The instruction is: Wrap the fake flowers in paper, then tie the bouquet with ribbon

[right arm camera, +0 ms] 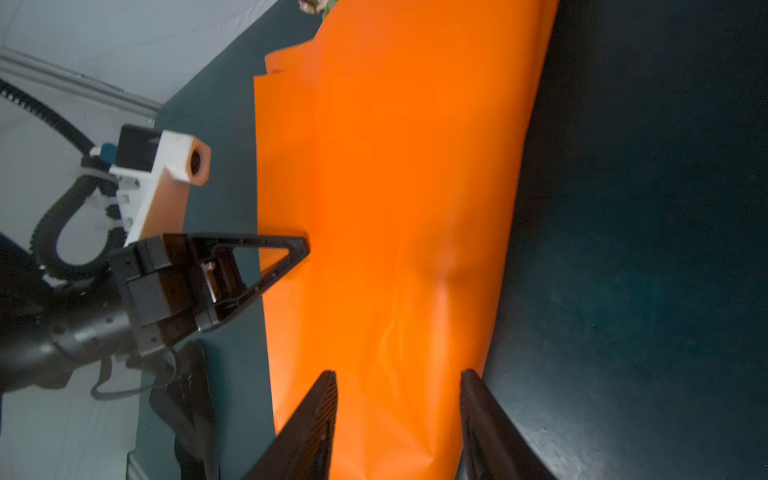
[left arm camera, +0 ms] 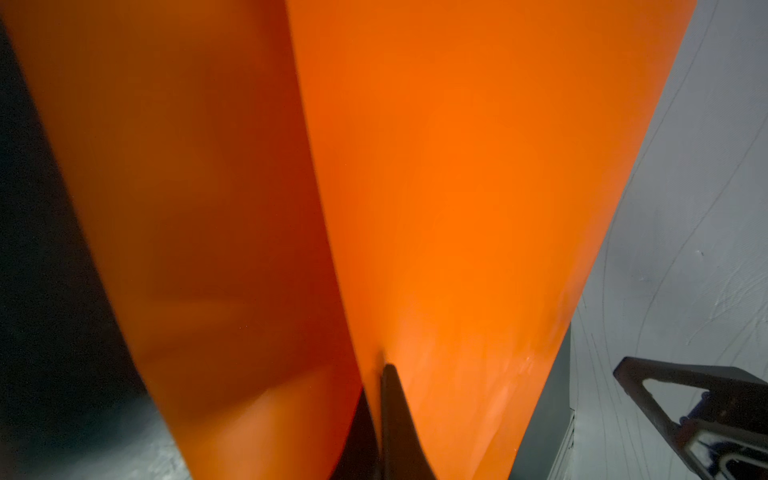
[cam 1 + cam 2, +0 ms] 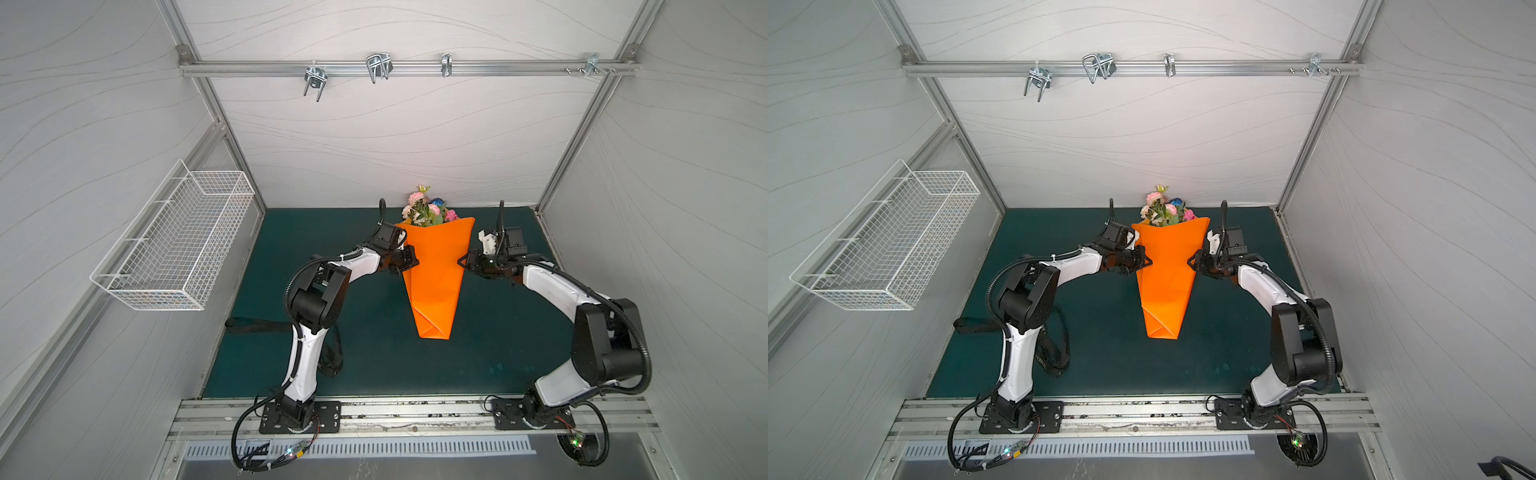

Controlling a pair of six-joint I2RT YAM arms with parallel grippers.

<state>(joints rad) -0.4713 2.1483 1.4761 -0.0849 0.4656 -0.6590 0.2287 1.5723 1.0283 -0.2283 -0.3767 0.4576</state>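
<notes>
The black ribbon (image 3: pixel 257 325) lies limp at near left on the green mat (image 3: pixel 498 332), unused. The orange wrapping paper (image 3: pixel 432 299), smooth and creased into a cone, points its folded tip near. My left gripper (image 3: pixel 415 261) pinches the cone's left edge, presumably to keep the wrap closed. My right gripper (image 3: pixel 460 262) stands spread astride the right edge. The bouquet of fake flowers (image 3: pixel 426 208) protrudes from the far mouth.
</notes>
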